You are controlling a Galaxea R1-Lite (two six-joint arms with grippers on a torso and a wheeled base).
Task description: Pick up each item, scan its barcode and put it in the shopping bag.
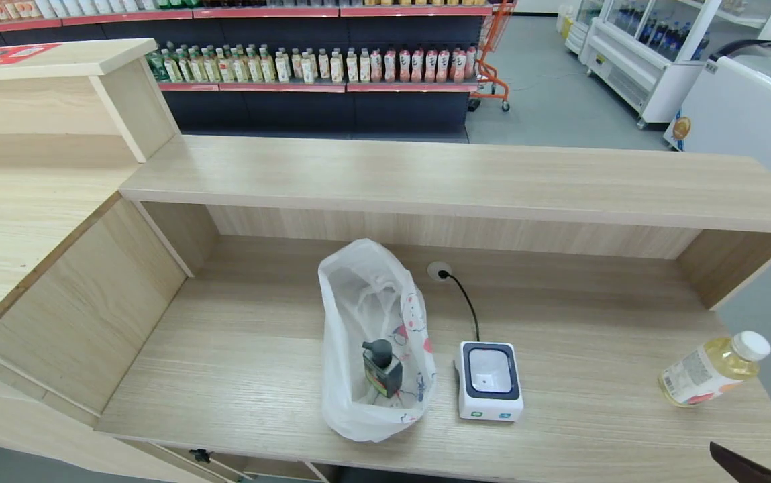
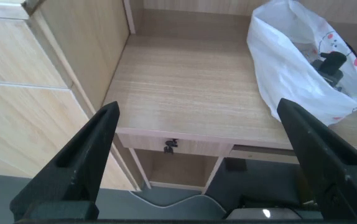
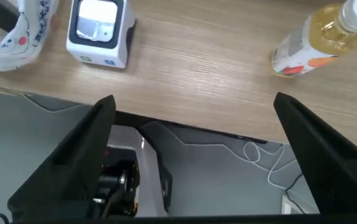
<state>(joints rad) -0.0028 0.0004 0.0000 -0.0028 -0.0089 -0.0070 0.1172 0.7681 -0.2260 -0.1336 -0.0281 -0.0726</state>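
Observation:
A white plastic shopping bag [image 1: 370,315] [image 2: 296,65] [image 3: 17,28] stands open on the wooden counter [image 1: 237,349]. Inside it is a dark bottle with a black pump cap [image 1: 381,369] [image 2: 331,65]. Right of the bag lies a white barcode scanner [image 1: 489,380] [image 3: 97,31]. A bottle of yellow liquid with a white cap [image 1: 712,368] [image 3: 318,38] stands upright near the counter's right end. My right gripper [image 1: 755,436] [image 3: 195,102] is open and empty, off the front edge below that bottle. My left gripper [image 2: 198,112] is open and empty, off the front edge left of the bag.
The scanner's black cable [image 1: 464,298] runs to a hole at the back of the counter. A raised shelf [image 1: 466,178] overhangs the back, and side panels [image 1: 83,302] close the left. A drawer lock [image 2: 170,145] sits under the front edge.

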